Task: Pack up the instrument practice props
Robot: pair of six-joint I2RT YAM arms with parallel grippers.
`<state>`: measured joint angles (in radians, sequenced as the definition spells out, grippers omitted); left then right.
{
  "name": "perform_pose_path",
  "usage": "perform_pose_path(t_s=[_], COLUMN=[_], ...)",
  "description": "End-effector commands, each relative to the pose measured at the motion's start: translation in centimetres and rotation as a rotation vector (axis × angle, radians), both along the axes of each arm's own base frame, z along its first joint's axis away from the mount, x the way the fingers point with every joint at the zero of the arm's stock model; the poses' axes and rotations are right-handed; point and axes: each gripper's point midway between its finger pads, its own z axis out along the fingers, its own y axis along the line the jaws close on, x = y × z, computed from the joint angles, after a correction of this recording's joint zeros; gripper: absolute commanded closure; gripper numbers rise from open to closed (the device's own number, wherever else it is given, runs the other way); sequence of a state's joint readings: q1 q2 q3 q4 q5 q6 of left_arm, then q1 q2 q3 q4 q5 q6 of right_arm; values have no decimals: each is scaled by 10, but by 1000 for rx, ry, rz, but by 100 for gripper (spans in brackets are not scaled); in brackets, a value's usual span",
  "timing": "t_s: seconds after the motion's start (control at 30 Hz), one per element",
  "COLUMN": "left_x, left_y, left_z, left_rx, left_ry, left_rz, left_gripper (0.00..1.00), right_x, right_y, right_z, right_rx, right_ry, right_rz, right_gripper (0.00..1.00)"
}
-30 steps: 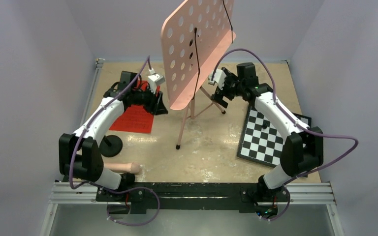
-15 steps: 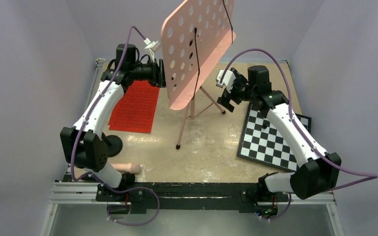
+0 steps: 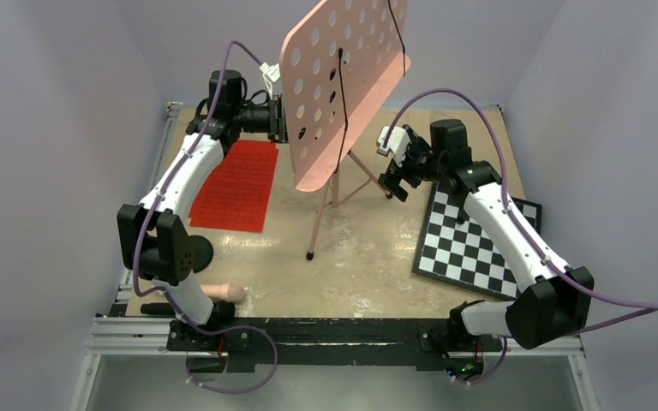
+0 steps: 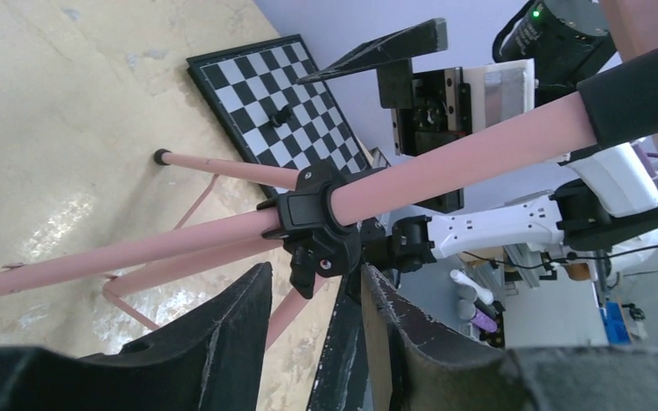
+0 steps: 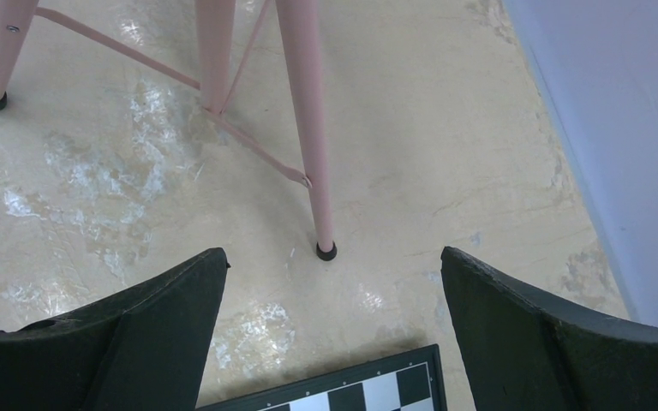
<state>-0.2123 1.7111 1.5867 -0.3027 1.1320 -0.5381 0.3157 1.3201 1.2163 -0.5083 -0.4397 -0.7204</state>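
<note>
Pink metal fills most of what I see: the music stand (image 3: 334, 86) stands upright in the middle of the bench (image 3: 368, 257), with its tripod legs spread and its perforated desk raised and tilted.

My left end effector (image 3: 278, 120) is up at the left edge of that desk. From the left wrist, my left end effector (image 4: 313, 287) has its fingers set to a narrow gap, and the stand's black clamp collar (image 4: 317, 227) lies just beyond them. A thin dark strip runs between the fingers. It is the bench's black front edge, seen beyond the stand.

My right end effector (image 3: 394, 175) hangs near the stand's far legs. In its wrist view, my right end effector (image 5: 334, 261) is spread wide and holds nothing, with a leg's black foot (image 5: 326, 251) on the bench below it.

By my reckoning the packing has barely begun:
- The stand is not folded.
- The red sheet-music pages (image 3: 236, 184) lie flat on the bench to the left of the stand.
- The pink rod (image 3: 218, 293) lies at the near edge, and its black round base (image 3: 195, 253) is half hidden by my left arm.
- I cannot find the microphone or any case to pack into.

The checkerboard (image 3: 467, 244) lies on the right, apart from the props.
</note>
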Motion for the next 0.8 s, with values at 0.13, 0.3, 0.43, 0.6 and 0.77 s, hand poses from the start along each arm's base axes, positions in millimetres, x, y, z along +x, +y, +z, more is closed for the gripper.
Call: perform_pose_path(t_s=[0.13,0.3,0.43,0.6,0.77], left_x=[0,-6,-12,-19,-20], left_y=[-13,-17,-20,-20,-23], left_z=[9,6,-1,-7,-4], left_rx=[-23,-18,-16,-32,-91], left_ry=[20,31,66,130,227], left_rz=[-46,-70,-99,-131,-178], left_gripper=[56,58,66,80,89], right_x=[-6,-9,-10,-9,-10], right_y=[1,0,1,3,3], right_z=[11,9,9,11,9], right_rx=[28,24,21,22,28], right_ry=[-30,-22,-17,-9,9], right_rz=[7,11,17,26,21], right_gripper=[1,1,1,1,1])
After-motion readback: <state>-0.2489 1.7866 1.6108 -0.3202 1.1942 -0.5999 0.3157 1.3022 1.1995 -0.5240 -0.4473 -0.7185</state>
